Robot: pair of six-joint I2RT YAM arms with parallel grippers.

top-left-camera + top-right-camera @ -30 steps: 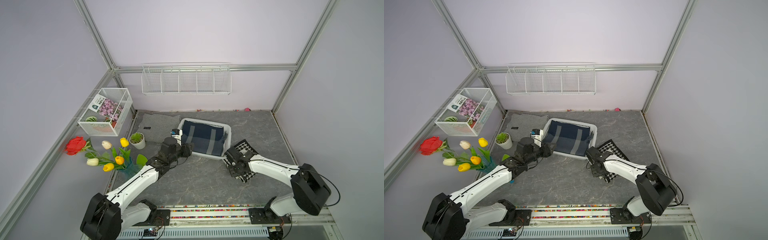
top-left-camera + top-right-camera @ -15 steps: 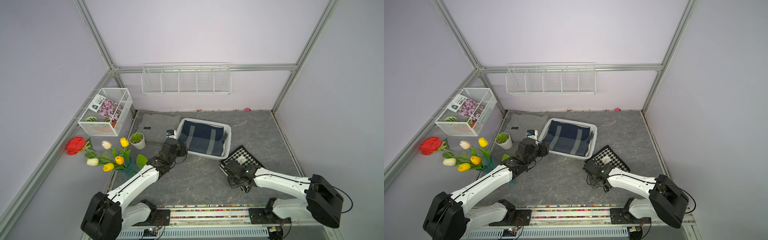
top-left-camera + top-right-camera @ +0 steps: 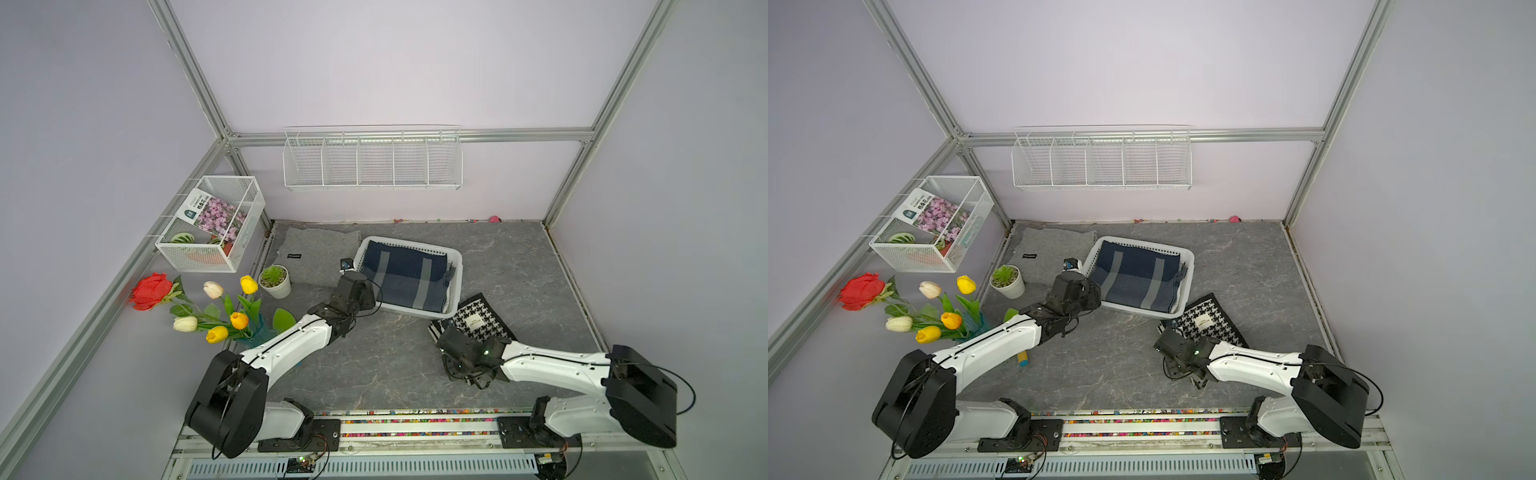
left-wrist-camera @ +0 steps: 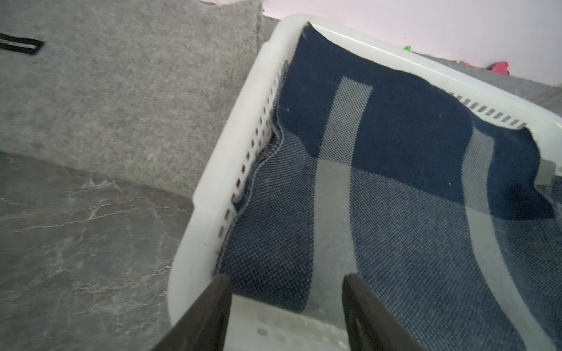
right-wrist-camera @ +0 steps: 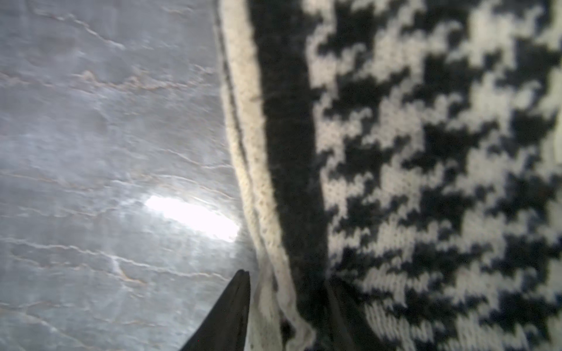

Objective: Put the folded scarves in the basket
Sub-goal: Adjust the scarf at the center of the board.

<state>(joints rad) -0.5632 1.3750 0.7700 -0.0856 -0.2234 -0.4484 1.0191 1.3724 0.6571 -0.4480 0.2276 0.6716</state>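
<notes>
Straddling the houndstooth scarf (image 5: 425, 152), right pincer (image 5: 287, 276), grip unclear; left pincer (image 4: 286, 277) apart above the basket (image 4: 213, 197)

White basket (image 4: 213, 194): smooth moulded plastic, with a faint sheen on the rolled rim. Inside it the navy check scarf (image 4: 395, 231) is a coarse, open, matt weave. The grey cloth (image 4: 121, 91) alongside looks felted and fuzzy. Over to the houndstooth scarf (image 5: 425, 152): chunky knit with a cream edge. The tabletop (image 5: 91, 136) is marbled grey and smooth, throwing a bright glare. The wire rack (image 3: 372, 158) is white-coated metal.
</notes>
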